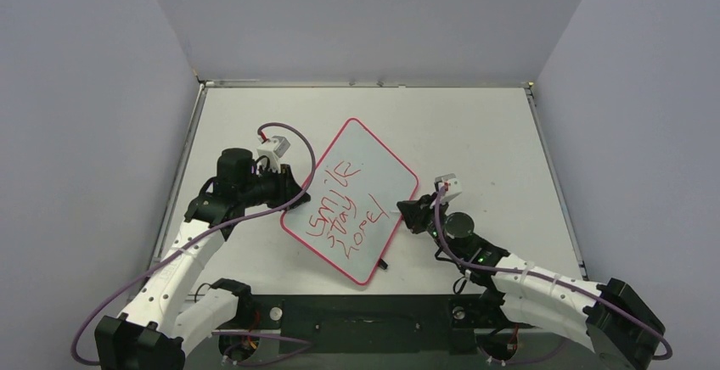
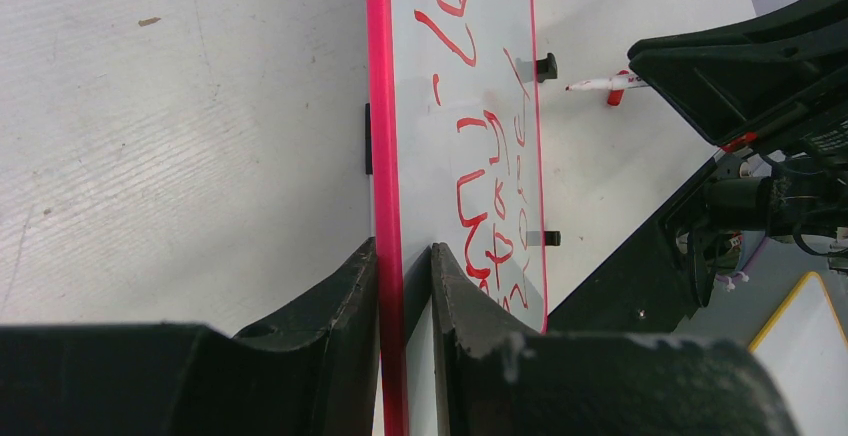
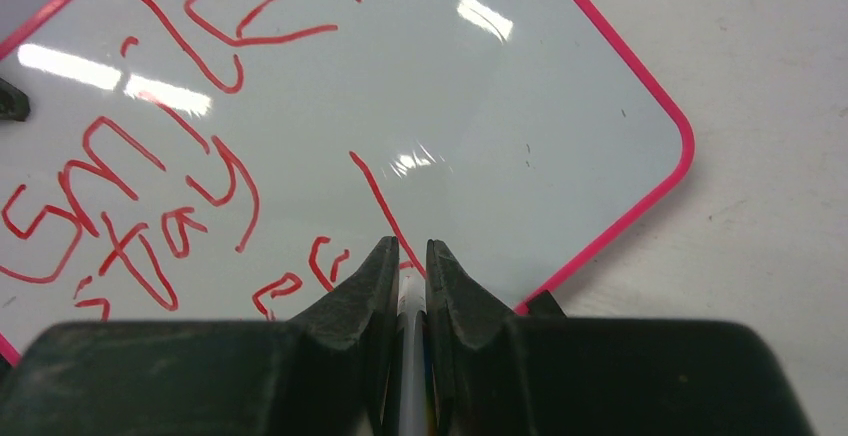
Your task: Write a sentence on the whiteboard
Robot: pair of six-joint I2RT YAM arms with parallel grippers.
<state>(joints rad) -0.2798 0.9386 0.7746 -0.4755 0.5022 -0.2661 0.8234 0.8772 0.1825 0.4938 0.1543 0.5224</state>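
Note:
The whiteboard (image 1: pixel 367 159) is held tilted above the table, turned like a diamond, white with a pink border. The sentence (image 1: pixel 343 210) is in red in three lines, roughly "Smile stay hope" plus one long stroke; it also shows in the right wrist view (image 3: pixel 150 171) and the left wrist view (image 2: pixel 487 181). My left gripper (image 1: pixel 295 196) is shut on the board's left pink edge (image 2: pixel 384 156). My right gripper (image 1: pixel 408 215) is shut on a white marker (image 3: pixel 411 306). The marker's tip sits by the lower end of the long stroke (image 3: pixel 375 196); I cannot tell if it touches.
Two small black clips (image 2: pixel 545 66) (image 2: pixel 546 238) stick out of the board's near-right edge; one shows in the top view (image 1: pixel 384 263). Grey walls close the table (image 1: pixel 475 132) on three sides. A yellow-edged white thing (image 2: pixel 800 336) shows behind the right arm.

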